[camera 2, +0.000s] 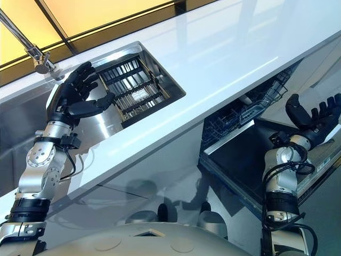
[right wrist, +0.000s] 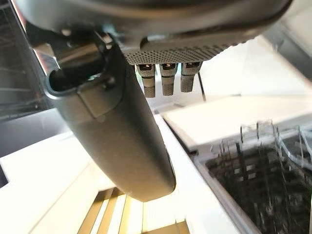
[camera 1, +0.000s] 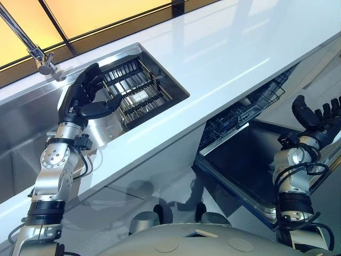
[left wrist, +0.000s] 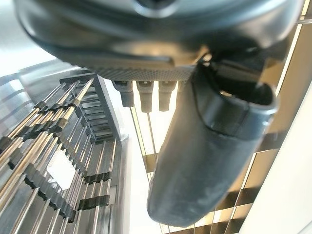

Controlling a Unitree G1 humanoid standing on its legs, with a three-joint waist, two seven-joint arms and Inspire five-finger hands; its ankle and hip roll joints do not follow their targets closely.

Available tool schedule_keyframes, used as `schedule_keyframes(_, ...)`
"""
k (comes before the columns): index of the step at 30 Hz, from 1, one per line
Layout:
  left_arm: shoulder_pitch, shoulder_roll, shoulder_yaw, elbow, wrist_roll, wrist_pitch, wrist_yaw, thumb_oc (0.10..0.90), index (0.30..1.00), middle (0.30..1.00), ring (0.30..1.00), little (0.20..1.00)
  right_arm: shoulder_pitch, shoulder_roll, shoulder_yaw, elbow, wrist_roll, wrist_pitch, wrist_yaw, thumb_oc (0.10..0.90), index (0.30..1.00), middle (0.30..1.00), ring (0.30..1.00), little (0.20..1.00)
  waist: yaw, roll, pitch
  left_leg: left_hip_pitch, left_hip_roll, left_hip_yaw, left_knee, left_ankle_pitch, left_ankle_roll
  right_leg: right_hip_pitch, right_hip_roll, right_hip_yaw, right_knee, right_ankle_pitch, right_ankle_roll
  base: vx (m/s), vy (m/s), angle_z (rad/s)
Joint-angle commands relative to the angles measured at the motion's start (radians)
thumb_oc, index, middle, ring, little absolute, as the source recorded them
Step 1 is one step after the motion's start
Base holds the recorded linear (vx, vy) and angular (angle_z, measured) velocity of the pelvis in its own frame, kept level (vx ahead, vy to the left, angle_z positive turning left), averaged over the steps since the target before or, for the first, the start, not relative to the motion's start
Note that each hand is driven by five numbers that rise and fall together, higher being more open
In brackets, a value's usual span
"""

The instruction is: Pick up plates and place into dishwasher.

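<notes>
Open-fingered, the left hand point(camera 1: 88, 96) hovers beside the sink's rack point(camera 1: 139, 93), seemingly plateless; the right hand point(camera 1: 317, 118), fingers spread, moves above the dishwasher point(camera 1: 242, 160).

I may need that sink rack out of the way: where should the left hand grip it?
Probably a top rail of the rack, from above with the left hand: it sits sunk in the sink, sides walled in.

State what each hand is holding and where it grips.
Nothing is held. The left hand hangs open over the sink rack; the right hand is open above the dishwasher door.
</notes>
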Motion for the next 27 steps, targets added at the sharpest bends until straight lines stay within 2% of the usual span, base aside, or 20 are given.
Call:
schedule_keyframes(1,-0.098,0.086,0.030,-0.022,-0.024,-0.112,0.023,0.800,0.900,0.900,0.900,0.900,-0.046,-0.116,-0.045,0.018,-0.086,-0.033,-0.069,0.800,0.900,0.900,0.900,0.900,-0.014,-0.024,-0.077,-0.032,-0.059,0.018,0.005,-0.062,0.045,0.006,-0.003,0.001,0.018,-0.045,0.052,-0.03,-0.028,-0.09)
schedule_keyframes(8,-0.105,0.125,0.068,-0.027,-0.053,-0.126,0.028,0.800,0.900,0.900,0.900,0.900,0.022,-0.177,-0.147,0.167,-0.131,0.007,-0.165,0.800,0.900,0.900,0.900,0.900,-0.045,-0.018,-0.045,-0.042,-0.056,0.037,0.012,-0.064,0.052,-0.031,-0.001,0.020,0.085,-0.067,0.057,-0.07,-0.039,-0.13)
schedule_keyframes(11,-0.114,0.134,0.076,-0.033,-0.066,-0.130,0.031,0.800,0.900,0.900,0.900,0.900,0.053,-0.181,-0.174,0.226,-0.102,0.019,-0.151,0.800,0.900,0.900,0.900,0.900,-0.055,-0.016,-0.030,-0.047,-0.056,0.043,0.021,-0.064,0.054,-0.048,0.001,0.021,0.113,-0.075,0.057,-0.07,-0.044,-0.07)
schedule_keyframes(15,-0.138,0.136,0.086,-0.048,-0.075,-0.130,0.044,0.800,0.900,0.900,0.900,0.900,0.076,-0.167,-0.169,0.292,0.034,0.037,-0.052,0.800,0.900,0.900,0.900,0.900,-0.062,-0.017,-0.006,-0.064,-0.055,0.044,0.061,-0.082,0.053,-0.062,0.004,0.021,0.142,-0.093,0.050,-0.05,-0.068,-0.14)
schedule_keyframes(19,-0.186,0.138,0.069,-0.047,-0.063,-0.153,0.071,0.800,0.900,0.900,0.900,0.900,0.056,-0.158,-0.128,0.355,0.198,0.035,0.069,0.800,0.900,0.900,0.900,0.900,-0.054,-0.015,0.039,-0.138,-0.050,0.034,0.140,-0.091,0.046,-0.110,0.005,0.014,0.184,-0.106,0.032,-0.16,-0.118,-0.10)
schedule_keyframes(23,-0.269,0.166,0.050,-0.025,-0.066,-0.185,0.106,0.800,0.900,0.900,0.900,0.900,0.001,-0.156,-0.084,0.403,0.382,0.004,0.180,0.800,0.900,0.900,0.900,0.900,-0.048,-0.007,0.106,-0.232,-0.043,0.018,0.212,-0.094,0.037,-0.177,0.010,0.001,0.234,-0.126,0.010,-0.25,-0.128,0.00)
schedule_keyframes(27,-0.348,0.182,0.029,-0.010,-0.042,-0.236,0.183,0.800,0.900,0.900,0.900,0.900,-0.037,-0.133,-0.024,0.412,0.443,-0.053,0.279,0.800,0.900,0.900,0.900,0.900,-0.045,0.001,0.183,-0.349,-0.029,-0.009,0.332,-0.107,0.026,-0.259,0.008,-0.018,0.308,-0.146,-0.025,-0.22,-0.157,0.06)
